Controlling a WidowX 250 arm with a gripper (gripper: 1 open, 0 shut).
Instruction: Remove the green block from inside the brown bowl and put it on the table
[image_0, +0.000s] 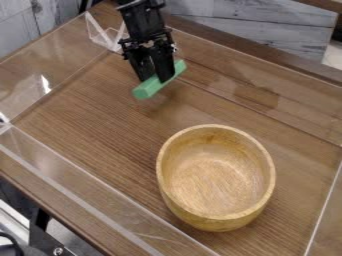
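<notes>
The green block (154, 84) is a small bright green bar held tilted in my gripper (158, 72), whose black fingers are shut on its middle. Its lower end hangs close over the table (94, 130) at the upper left; whether it touches the wood I cannot tell. The brown bowl (217, 176) stands at the lower right, round, light wood, with nothing inside it. The gripper is well up and to the left of the bowl.
Clear acrylic walls (54, 75) border the tabletop on the left and front. A whitish wood-plank wall (267, 25) lies behind. Open wood surface stretches between the gripper and the bowl.
</notes>
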